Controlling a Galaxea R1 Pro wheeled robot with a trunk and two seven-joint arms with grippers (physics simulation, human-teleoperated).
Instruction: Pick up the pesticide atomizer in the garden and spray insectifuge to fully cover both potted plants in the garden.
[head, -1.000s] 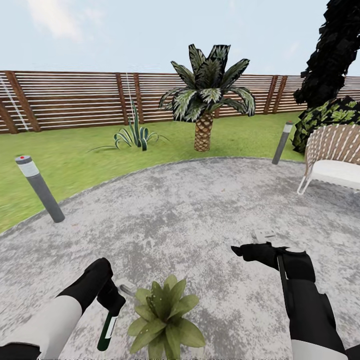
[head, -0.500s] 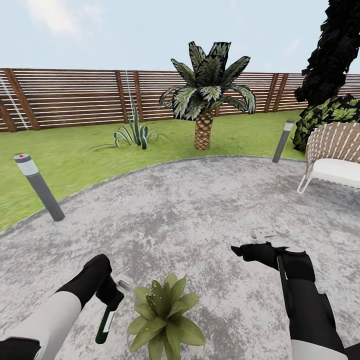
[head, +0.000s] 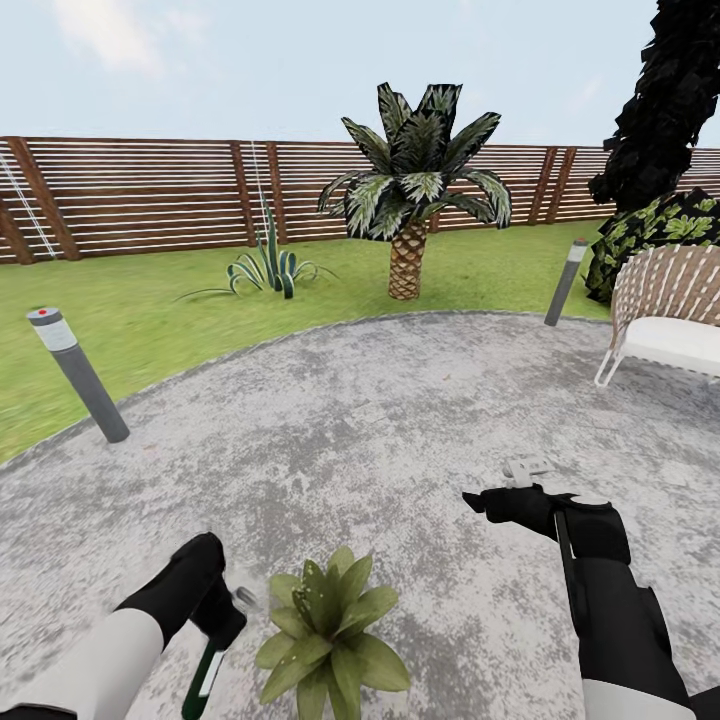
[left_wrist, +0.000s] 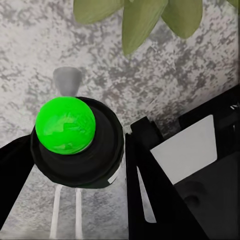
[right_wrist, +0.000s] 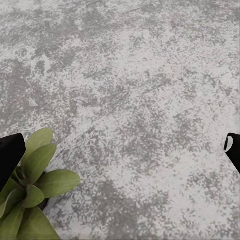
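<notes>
On the grey paving (head: 400, 420), the left end effector (head: 222, 622) grips the spray bottle (head: 205, 678) just beside the potted plant (head: 328, 628). Right end effector (head: 478, 500) hangs spread, empty. Advice: turn the nozzle toward the leaves before pressing the button (left_wrist: 65, 125).

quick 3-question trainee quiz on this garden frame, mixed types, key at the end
1. True or false: the left gripper holds the pesticide atomizer.
2. Multiple choice: in the left wrist view, the atomizer's button top is A) red B) green C) white.
3. Fill in: the potted plant stands on the grey ____, between the two arms.

Key: 1 true. 2 B. 3 paving. The right gripper is open, its fingertips at opposite edges of the right wrist view.
</notes>
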